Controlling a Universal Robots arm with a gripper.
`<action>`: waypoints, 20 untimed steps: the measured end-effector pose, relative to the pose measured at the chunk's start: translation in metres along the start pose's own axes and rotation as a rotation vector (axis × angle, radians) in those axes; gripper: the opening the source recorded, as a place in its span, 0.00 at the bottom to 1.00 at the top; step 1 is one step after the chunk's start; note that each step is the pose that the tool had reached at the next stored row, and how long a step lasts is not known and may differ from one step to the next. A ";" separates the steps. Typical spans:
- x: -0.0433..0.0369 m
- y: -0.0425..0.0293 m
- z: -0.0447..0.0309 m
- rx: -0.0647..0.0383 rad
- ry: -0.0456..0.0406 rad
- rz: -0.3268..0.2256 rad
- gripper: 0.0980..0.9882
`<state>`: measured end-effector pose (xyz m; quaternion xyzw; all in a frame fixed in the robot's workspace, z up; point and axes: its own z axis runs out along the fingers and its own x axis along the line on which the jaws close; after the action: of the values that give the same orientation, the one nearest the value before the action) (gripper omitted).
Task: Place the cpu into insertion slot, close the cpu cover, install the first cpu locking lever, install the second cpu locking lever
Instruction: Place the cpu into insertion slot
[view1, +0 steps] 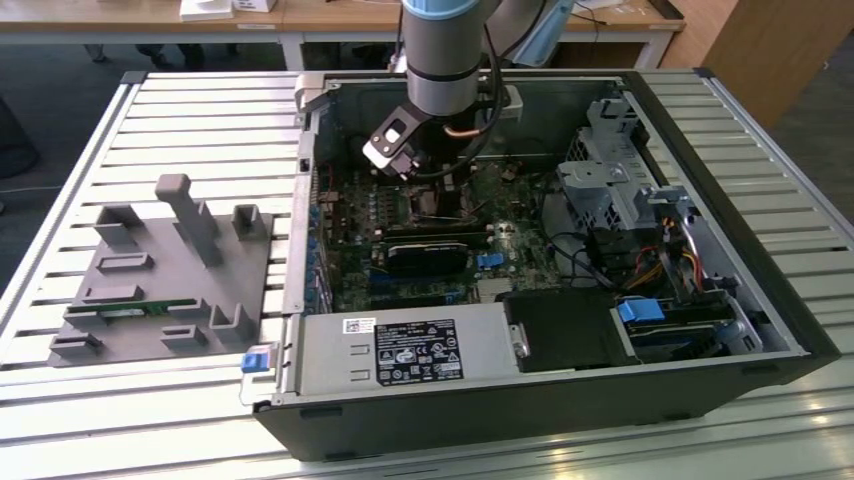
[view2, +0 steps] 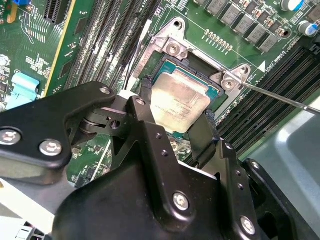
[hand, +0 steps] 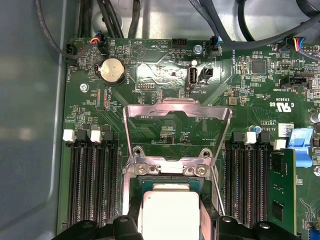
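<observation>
In the exterior view, the grey robot arm reached down from the upper middle of the frame into the open black tower computer case (view1: 467, 430), which lay on a slatted metal table (view1: 200, 120). The black two-fingered gripper (view1: 430, 195) hung just above the green motherboard (view1: 400, 285), centre frame. A grey moulded fixture (view1: 160, 270) sat at the left, well apart from the work.

In the second wrist view, the gripper (view2: 176, 102) was narrowed on the cpu (view2: 182, 100), a thin square chip with a dull silvery top. Its fingers (view2: 145, 95) pressed two opposite edges. The chip sat within the socket's frame, and whether it was fully seated could not be told. A thin steel locking lever (view2: 280, 97) angled away beside the socket.

In the first wrist view, the cpu cover (hand: 175, 106), a silvery frame plate with a large square opening, was swung open on its hinge, beyond the cpu (hand: 170, 212) and clear of it.

To place the chip well, it probably needed to be kept level and squared to the socket walls. It would then go straight down with no sideways drag and be let go only once it lay flat.
</observation>
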<state>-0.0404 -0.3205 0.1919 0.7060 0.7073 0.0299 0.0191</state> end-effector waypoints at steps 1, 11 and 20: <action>0.0000 0.0002 0.0001 0.000 0.0000 0.000 0.49; 0.0001 0.0005 0.0003 0.000 0.0003 0.000 0.49; 0.0001 0.0006 0.0004 0.000 0.0006 0.000 0.58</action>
<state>-0.0398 -0.3204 0.1916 0.7060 0.7073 0.0303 0.0190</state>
